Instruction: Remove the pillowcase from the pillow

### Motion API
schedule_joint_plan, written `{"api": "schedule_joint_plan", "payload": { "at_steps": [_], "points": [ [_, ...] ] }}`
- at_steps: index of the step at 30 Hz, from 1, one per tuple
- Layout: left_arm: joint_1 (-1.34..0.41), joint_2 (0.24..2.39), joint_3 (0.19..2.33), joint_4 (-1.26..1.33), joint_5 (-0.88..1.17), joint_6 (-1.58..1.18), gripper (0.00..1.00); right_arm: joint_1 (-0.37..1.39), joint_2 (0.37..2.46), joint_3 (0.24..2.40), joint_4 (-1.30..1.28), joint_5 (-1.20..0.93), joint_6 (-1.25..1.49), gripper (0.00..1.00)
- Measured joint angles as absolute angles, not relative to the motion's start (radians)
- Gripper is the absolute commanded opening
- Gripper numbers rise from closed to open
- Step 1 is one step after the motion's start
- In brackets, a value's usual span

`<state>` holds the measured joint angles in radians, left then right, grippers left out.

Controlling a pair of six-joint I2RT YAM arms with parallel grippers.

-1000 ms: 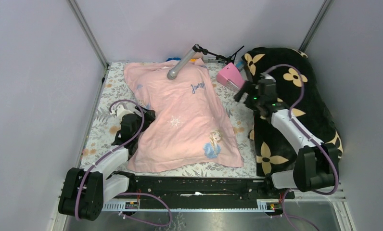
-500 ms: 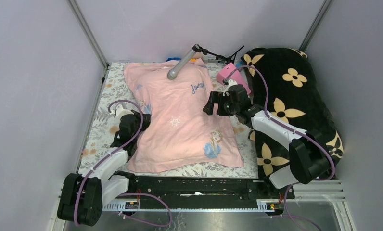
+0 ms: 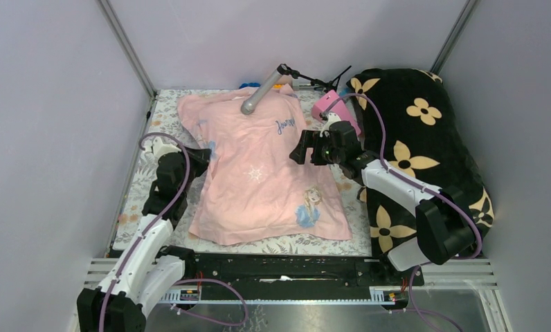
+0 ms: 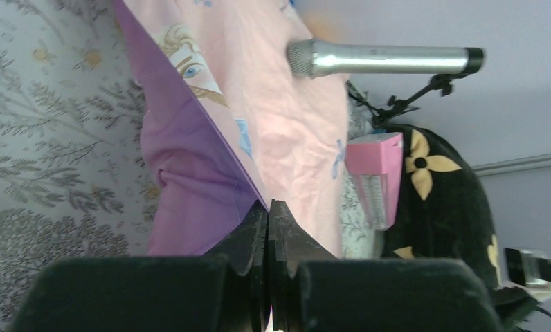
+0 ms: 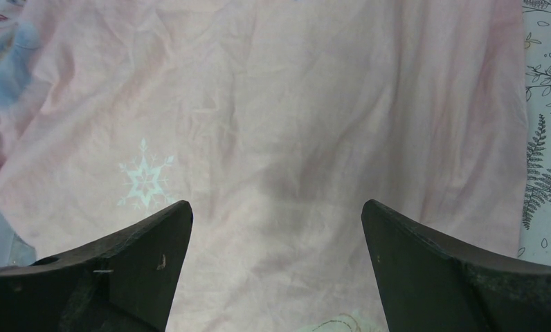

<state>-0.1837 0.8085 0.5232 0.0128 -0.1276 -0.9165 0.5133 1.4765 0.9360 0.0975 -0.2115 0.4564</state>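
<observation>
While the left gripper (image 3: 201, 155) has its two fingers pressed fully together on the left edge of the thin pale pink fabric pillowcase with the cartoon print (image 3: 259, 173), the step in hand is, as I judge it, to open the mouth of the case. In the left wrist view the pinched edge is raised off the grey floral table cover (image 3: 142, 183) and folded back, so the purple inner side (image 4: 183, 180) shows (a hint that only one layer is held, though I cannot be sure). The pillowcase lies across the middle of the table, between a silver microphone (image 3: 256, 93) at the far side and the arm bases. I cannot see the pillow; probably it is hidden inside the case.

The right gripper (image 3: 299, 149) hangs over the right half of the pink fabric, spread wide and holding nothing. A black plush blanket with tan flowers (image 3: 425, 138) lies just beside its arm. To do this step well, the right gripper should come down and hold the filling through the cloth, not only the loose cloth, while the left one draws its hem leftward, low and slowly. Otherwise the whole bundle may slide together.
</observation>
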Motion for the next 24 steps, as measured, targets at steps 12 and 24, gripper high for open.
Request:
{"api": "schedule_joint_plan", "payload": {
  "at_steps": [12, 24],
  "points": [
    [-0.184, 0.884, 0.777, -0.239, -0.104, -0.862, 0.97, 0.513, 1.502, 0.933, 0.081, -0.208, 0.456, 1.00],
    [-0.184, 1.023, 0.559, -0.309, -0.158, -0.946, 0.98, 0.513, 1.503, 0.906, 0.071, -0.201, 0.456, 1.00]
  ]
}}
